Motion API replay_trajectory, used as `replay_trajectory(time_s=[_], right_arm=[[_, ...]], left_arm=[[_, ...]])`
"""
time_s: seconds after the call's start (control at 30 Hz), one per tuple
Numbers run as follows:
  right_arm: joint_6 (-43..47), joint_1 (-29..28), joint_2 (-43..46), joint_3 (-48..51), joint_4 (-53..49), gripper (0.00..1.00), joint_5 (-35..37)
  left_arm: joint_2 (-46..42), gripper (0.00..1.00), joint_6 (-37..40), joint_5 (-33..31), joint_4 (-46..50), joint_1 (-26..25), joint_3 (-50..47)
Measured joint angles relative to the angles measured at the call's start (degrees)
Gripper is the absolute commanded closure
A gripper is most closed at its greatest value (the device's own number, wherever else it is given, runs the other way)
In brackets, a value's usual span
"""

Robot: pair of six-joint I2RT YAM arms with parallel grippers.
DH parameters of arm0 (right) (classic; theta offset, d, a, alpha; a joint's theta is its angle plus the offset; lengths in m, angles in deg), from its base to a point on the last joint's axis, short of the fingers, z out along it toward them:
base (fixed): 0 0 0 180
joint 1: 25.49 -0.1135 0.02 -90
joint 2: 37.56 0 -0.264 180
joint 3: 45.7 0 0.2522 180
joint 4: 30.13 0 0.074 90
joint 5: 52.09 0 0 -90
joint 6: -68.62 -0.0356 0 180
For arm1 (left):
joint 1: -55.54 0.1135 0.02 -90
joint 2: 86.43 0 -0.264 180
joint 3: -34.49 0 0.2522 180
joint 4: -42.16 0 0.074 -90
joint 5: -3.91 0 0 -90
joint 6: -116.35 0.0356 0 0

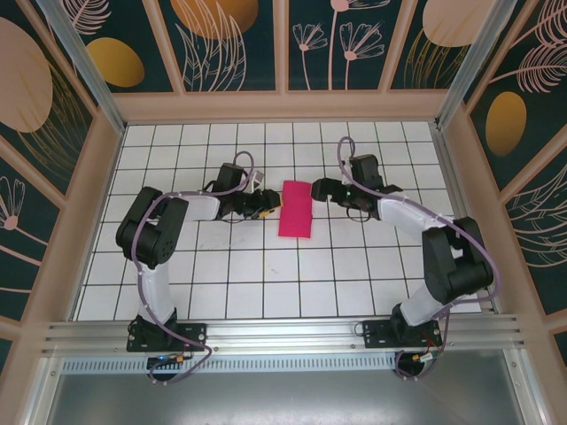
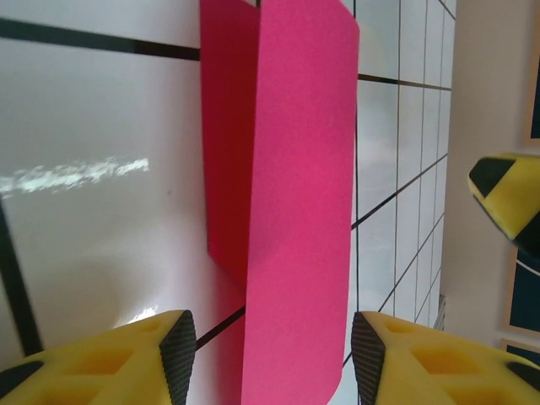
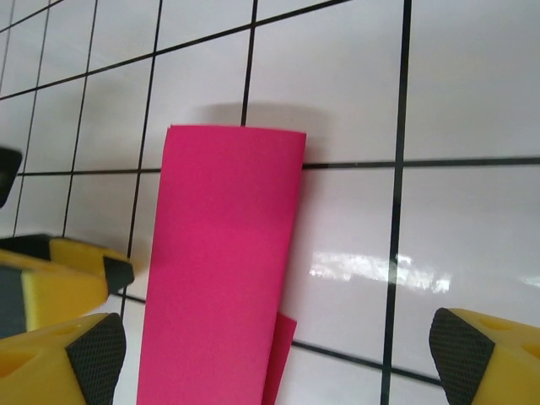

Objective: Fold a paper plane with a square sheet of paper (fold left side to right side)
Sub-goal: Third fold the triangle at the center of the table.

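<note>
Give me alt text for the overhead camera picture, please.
A magenta-pink sheet of paper, folded into a narrow rectangle, lies at the middle of the white grid table. The left tool and right tool flank it on either side.

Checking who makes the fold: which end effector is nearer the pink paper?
Left, slightly. The left end effector straddles the paper at its left edge; the right end effector hovers just off its far right corner.
</note>
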Motion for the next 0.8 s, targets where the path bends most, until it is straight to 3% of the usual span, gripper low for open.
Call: replay_trajectory(time_s=[0.5, 0.8], right_arm=[[1.07, 0.0, 11.1, 8.72, 1.75, 0.05, -0.52], [3.43, -3.72, 18.08, 14.64, 5.62, 0.05, 1.36]], left_arm=[[4.66, 0.52, 0.02, 1.11, 0.11, -1.77, 4.59], [5.03, 0.8, 0.22, 0.79, 0.96, -1.95, 4.68]])
